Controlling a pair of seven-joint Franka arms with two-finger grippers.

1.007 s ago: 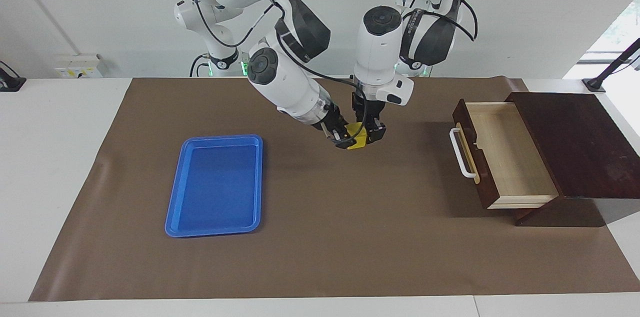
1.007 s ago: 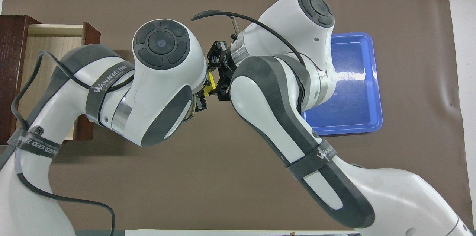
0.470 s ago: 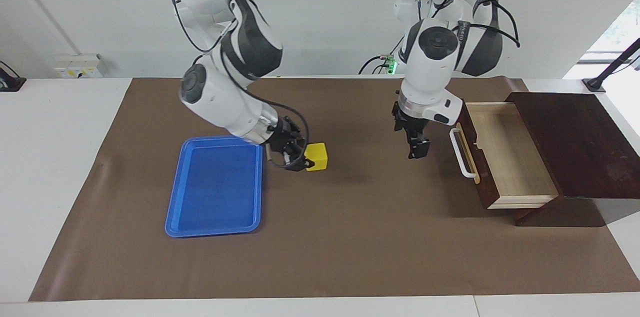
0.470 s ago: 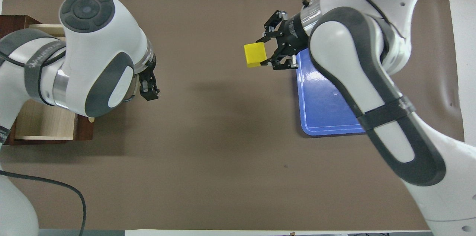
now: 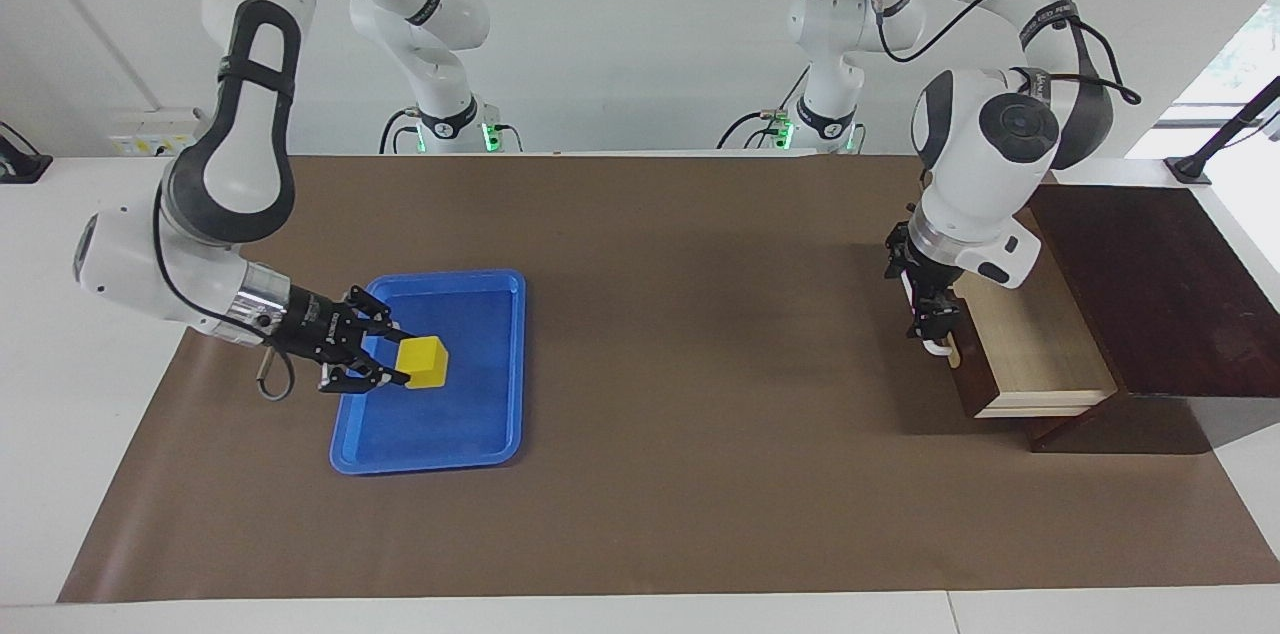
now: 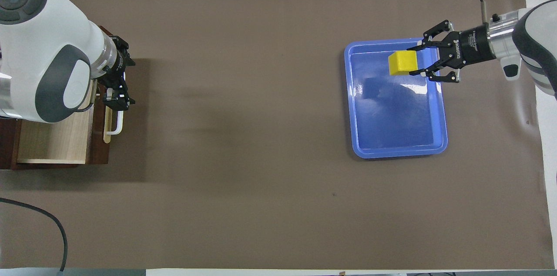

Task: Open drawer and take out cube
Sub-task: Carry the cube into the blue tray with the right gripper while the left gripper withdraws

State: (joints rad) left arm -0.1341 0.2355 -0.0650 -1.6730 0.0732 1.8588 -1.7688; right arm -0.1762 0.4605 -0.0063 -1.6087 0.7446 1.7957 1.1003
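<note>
Right gripper (image 5: 400, 361) is extended over the blue tray (image 5: 500, 414) at the right arm's end of the table, its fingers clamped on the yellow cube (image 5: 423, 361), which is held above the tray floor. Brown mat (image 5: 680, 394) covers the table between. At the left arm's end, the drawer (image 5: 1020, 354) stands pulled out; left gripper (image 5: 935, 322) sits at its white handle (image 6: 115, 126), fingers spread, holding nothing.
</note>
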